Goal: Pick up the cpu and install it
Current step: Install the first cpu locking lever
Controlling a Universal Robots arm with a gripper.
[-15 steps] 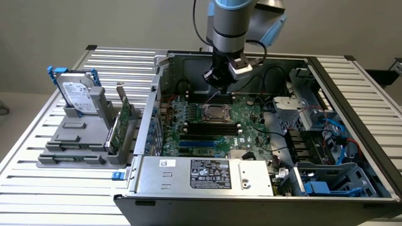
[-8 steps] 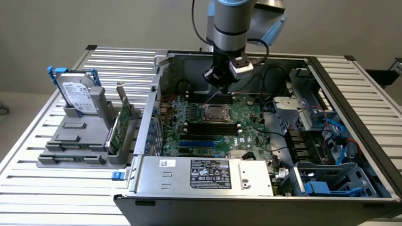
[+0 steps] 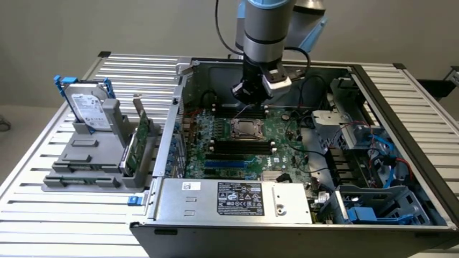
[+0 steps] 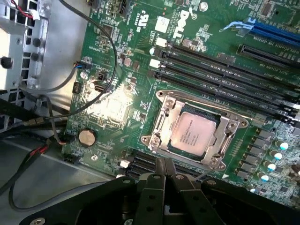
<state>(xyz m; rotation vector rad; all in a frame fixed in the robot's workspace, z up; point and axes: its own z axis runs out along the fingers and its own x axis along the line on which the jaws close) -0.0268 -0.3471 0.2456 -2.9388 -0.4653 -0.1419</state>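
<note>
My gripper (image 4: 166,171) fingers pressed together, empty, hanging above motherboard (image 3: 287,156) inside case (image 3: 401,107). Cpu (image 4: 193,132) sits in socket just ahead of fingertips, slightly below, apart from them. I see square silvery top, faint print, metal retention frame (image 4: 161,119) around it. By my read, chip already seated.
</note>
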